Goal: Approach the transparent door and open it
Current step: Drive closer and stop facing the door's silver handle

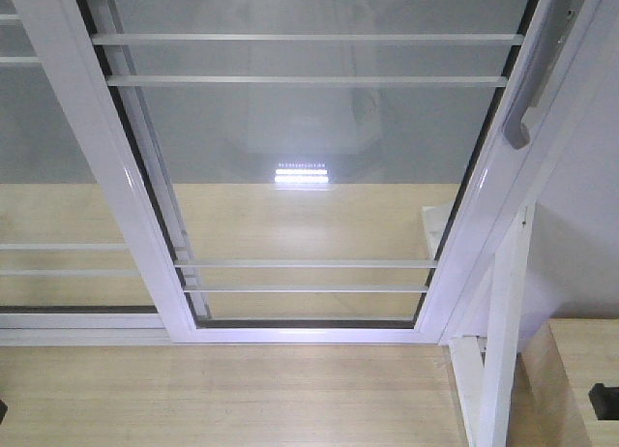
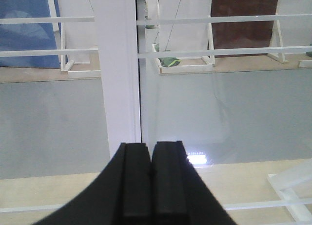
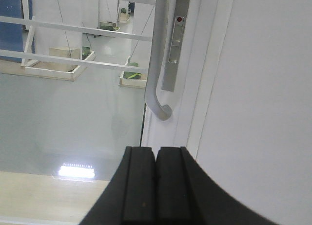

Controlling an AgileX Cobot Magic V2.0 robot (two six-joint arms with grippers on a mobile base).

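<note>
The transparent door (image 1: 309, 157) fills the front view: clear glass in a white frame with thin white bars. Its curved grey pull handle (image 1: 530, 104) sits on the right stile. In the right wrist view the handle (image 3: 157, 64) hangs just above and ahead of my right gripper (image 3: 156, 149), which is shut and empty. My left gripper (image 2: 150, 146) is shut with nothing in it and faces the door's left white stile (image 2: 117, 74) and the glass beside it.
A second barred glass panel (image 1: 48, 176) without a handle stands to the left. A white wall (image 1: 590, 244) and white frame posts (image 1: 503, 341) stand to the right. Light wooden floor (image 1: 222, 399) lies below the door track.
</note>
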